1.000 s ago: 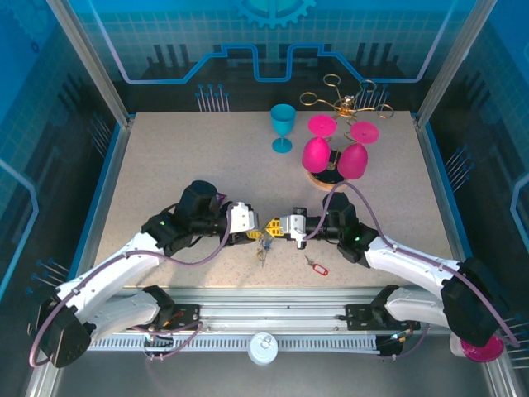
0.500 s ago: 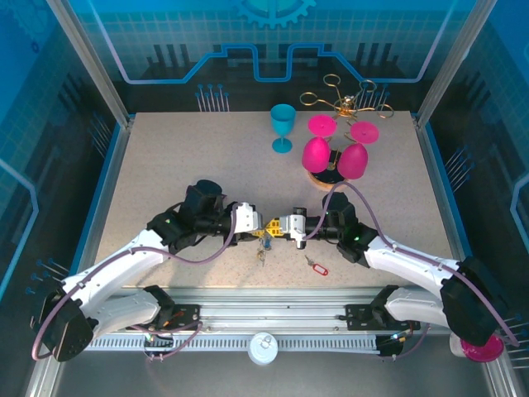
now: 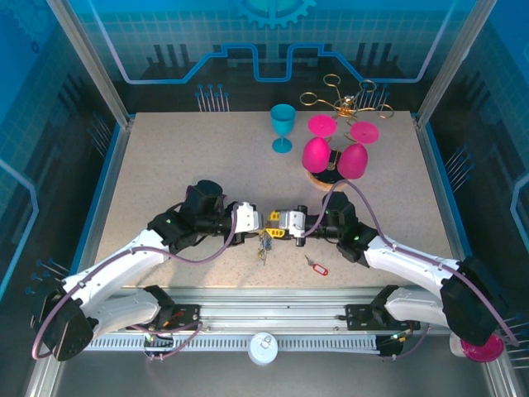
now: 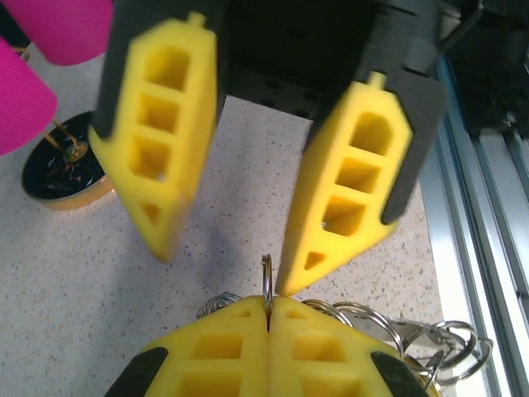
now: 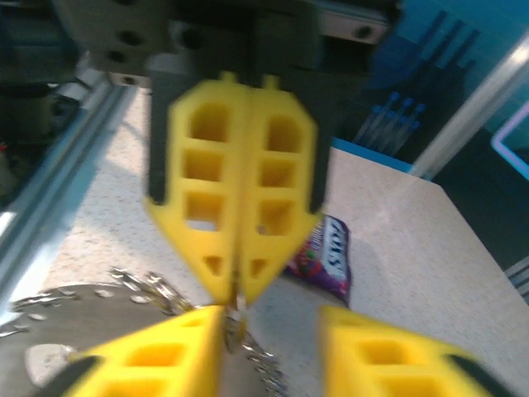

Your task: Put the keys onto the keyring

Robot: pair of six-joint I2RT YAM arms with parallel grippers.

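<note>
Well beyond the end effectors: upright teal goblet (image 3: 282, 126), contents unseen; to its right two pink goblets (image 3: 315, 154), bowls low, feet up, over a dark gold-rimmed disc (image 4: 58, 178); gold wire rack (image 3: 345, 101) behind. Over the table (image 3: 165, 165), both arms stretched low and inward, tips nearly meeting. Left end effector (image 3: 263, 224) pressed together on a thin metal ring (image 4: 267, 277) standing edge-on between its pads. Right end effector (image 3: 274, 227) facing it, fingers (image 4: 312, 198) spread apart. Bunch of keys (image 3: 264, 243) dangling just below both tips; red-headed key (image 3: 316, 266) flat on the table near the right end effector, toward its base. From the left wrist, coiled wire (image 4: 216, 304) and further rings (image 4: 434, 343) beside the pads; from the right wrist, chain-like keyring (image 5: 145, 285) curving just beneath the closed left fingers (image 5: 225, 186), purple packet (image 5: 324, 252) behind.
</note>
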